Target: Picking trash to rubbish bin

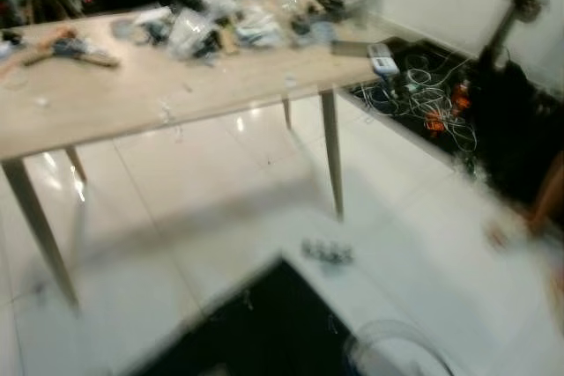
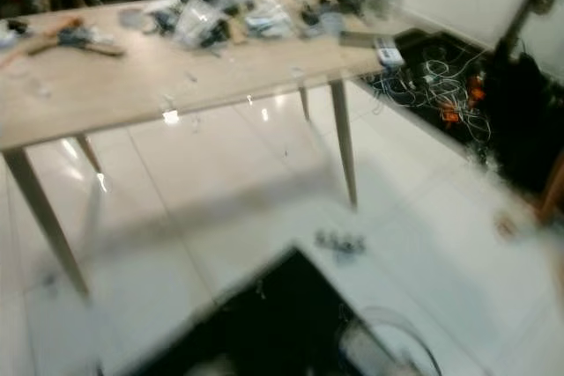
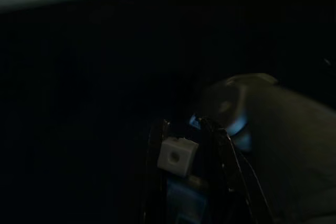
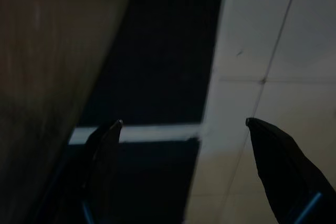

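Note:
The head views are blurred. A small dark piece of trash (image 1: 327,253) lies on the white floor in front of the table's right leg, at the edge of a black mat (image 1: 256,332). A looped cable on my own pale arm sits at the bottom right. In the dark left wrist view, my left gripper (image 3: 184,135) has its fingers close together with a small white block (image 3: 177,156) between them. In the right wrist view, my right gripper (image 4: 184,124) is open over the line between dark mat and white tile, with nothing between its fingers.
A light wooden table (image 1: 106,99) stands ahead, its far side cluttered with bags, tools and wrappers (image 1: 211,24). Tangled cables (image 1: 432,94) lie on a dark floor area at the right. A black stand (image 1: 511,15) rises near the wall.

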You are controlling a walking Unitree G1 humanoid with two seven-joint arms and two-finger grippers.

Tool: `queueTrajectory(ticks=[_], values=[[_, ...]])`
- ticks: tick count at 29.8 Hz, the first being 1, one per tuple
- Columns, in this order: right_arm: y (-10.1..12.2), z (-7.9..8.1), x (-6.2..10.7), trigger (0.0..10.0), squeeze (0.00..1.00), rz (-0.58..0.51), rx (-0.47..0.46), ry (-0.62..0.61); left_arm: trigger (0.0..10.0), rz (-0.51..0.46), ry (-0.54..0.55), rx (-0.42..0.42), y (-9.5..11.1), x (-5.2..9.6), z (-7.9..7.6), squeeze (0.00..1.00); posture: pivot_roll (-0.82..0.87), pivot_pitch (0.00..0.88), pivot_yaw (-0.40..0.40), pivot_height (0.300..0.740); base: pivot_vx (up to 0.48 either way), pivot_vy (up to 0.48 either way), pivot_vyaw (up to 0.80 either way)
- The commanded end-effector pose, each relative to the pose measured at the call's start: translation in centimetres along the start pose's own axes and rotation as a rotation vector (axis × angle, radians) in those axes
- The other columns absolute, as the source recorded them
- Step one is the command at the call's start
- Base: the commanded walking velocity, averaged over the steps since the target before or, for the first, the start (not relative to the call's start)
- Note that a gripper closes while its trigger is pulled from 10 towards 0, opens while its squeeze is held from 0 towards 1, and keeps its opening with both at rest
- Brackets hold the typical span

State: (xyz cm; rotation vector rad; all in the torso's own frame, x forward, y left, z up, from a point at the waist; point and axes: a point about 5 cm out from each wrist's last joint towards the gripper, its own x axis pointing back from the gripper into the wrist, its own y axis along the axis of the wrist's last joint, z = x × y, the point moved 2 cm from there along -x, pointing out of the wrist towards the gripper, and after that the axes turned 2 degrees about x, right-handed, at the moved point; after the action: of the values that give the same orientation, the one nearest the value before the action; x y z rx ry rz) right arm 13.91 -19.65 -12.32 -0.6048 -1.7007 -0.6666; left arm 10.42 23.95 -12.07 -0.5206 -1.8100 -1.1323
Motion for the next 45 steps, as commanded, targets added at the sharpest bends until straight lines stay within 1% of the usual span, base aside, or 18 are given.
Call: queueTrajectory(ticks=[1, 2, 3, 5, 6, 8, 10, 12, 16, 21, 28, 30, 37, 40, 45], values=[[0.5, 0.6, -0.1, 10.0, 0.00, -0.010, -0.002, 0.017, 10.0, 0.003, -0.012, -0.057, 0.5, -0.2, -0.4, 0.00, 0.08, 0.036, 0.025, 0.740, 0.000, 0.000, -0.78], [0.3, 0.7, -0.1, 10.0, 0.00, -0.003, 0.004, 0.019, 10.0, 0.004, -0.017, -0.083, 0.5, -0.3, -0.7, 0.00, 0.08, 0.036, 0.024, 0.740, 0.000, 0.000, -0.78], [0.3, 0.7, -0.1, 10.0, 0.00, -0.003, 0.004, 0.019, 10.0, 0.004, -0.017, -0.083, 0.5, -0.3, -0.7, 0.00, 0.08, 0.036, 0.024, 0.740, 0.000, 0.000, -0.78], [-0.1, 0.8, -0.1, 10.0, 0.00, 0.010, 0.011, 0.021, 10.0, 0.018, -0.013, -0.132, 0.3, -0.3, -1.0, 0.00, 0.08, 0.032, 0.024, 0.740, 0.000, 0.000, -0.78], [-0.1, 0.8, -0.1, 10.0, 0.00, 0.010, 0.011, 0.021, 10.0, 0.018, -0.013, -0.132, 0.3, -0.3, -1.0, 0.00, 0.08, 0.032, 0.024, 0.740, 0.000, 0.000, -0.78], [-0.7, 0.6, -0.1, 10.0, 0.00, 0.027, 0.009, 0.018, 10.0, 0.096, 0.051, -0.271, -1.4, 0.0, -0.2, 0.00, 0.07, 0.032, 0.027, 0.740, 0.000, 0.000, -0.78], [-1.0, 0.4, 0.0, 10.0, 0.00, 0.036, 0.008, 0.014, 10.0, 0.153, 0.102, -0.360, -2.7, 0.4, 0.6, 0.00, 0.07, 0.032, 0.025, 0.740, 0.000, 0.000, -0.78], [-1.0, 0.3, 0.0, 10.0, 0.00, 0.036, 0.008, 0.012, 10.0, 0.182, 0.125, -0.381, -3.3, 0.7, 1.1, 0.00, 0.07, 0.030, 0.024, 0.740, 0.000, 0.000, -0.78], [-0.5, -0.1, 0.0, 10.0, 0.00, 0.027, 0.013, 0.007, 10.0, 0.250, 0.122, -0.452, -4.8, 1.1, 1.4, 0.00, 0.07, 0.026, 0.016, 0.740, 0.000, 0.000, -0.78], [0.2, -0.8, 0.1, 10.0, 0.00, 0.014, 0.025, -0.003, 10.0, 0.253, 0.123, -0.485, -4.8, 1.1, 1.4, 0.00, 0.08, 0.024, 0.009, 0.740, 0.000, 0.000, -0.78], [0.9, -1.6, 0.3, 10.0, 0.00, -0.003, 0.027, -0.014, 10.0, 0.252, 0.100, -0.646, -4.2, 0.8, 1.0, 0.00, 0.08, 0.016, 0.013, 0.740, 0.000, 0.000, -0.78], [1.1, -1.6, 0.3, 10.0, 0.00, -0.006, 0.026, -0.013, 10.0, 0.254, 0.101, -0.665, -4.1, 0.8, 1.0, 0.00, 0.08, 0.013, 0.016, 0.740, 0.000, 0.000, -0.78], [1.3, -1.4, 0.3, 10.0, 0.00, -0.009, 0.018, -0.002, 10.0, 0.260, 0.097, -0.677, -4.0, 0.8, 1.0, 0.00, 0.07, 0.011, 0.022, 0.740, 0.000, 0.000, -0.78], [1.0, -1.1, 0.2, 10.0, 0.00, -0.001, 0.029, 0.009, 10.0, 0.280, 0.084, -0.708, -4.5, 0.9, 1.0, 0.00, 0.07, 0.008, 0.022, 0.740, 0.000, 0.000, -0.78], [0.4, -1.3, 0.2, 10.0, 0.00, 0.016, 0.047, 0.011, 10.0, 0.285, 0.087, -0.704, -4.7, 1.0, 1.2, 0.00, 0.08, 0.007, 0.016, 0.740, 0.000, 0.000, -0.78]])
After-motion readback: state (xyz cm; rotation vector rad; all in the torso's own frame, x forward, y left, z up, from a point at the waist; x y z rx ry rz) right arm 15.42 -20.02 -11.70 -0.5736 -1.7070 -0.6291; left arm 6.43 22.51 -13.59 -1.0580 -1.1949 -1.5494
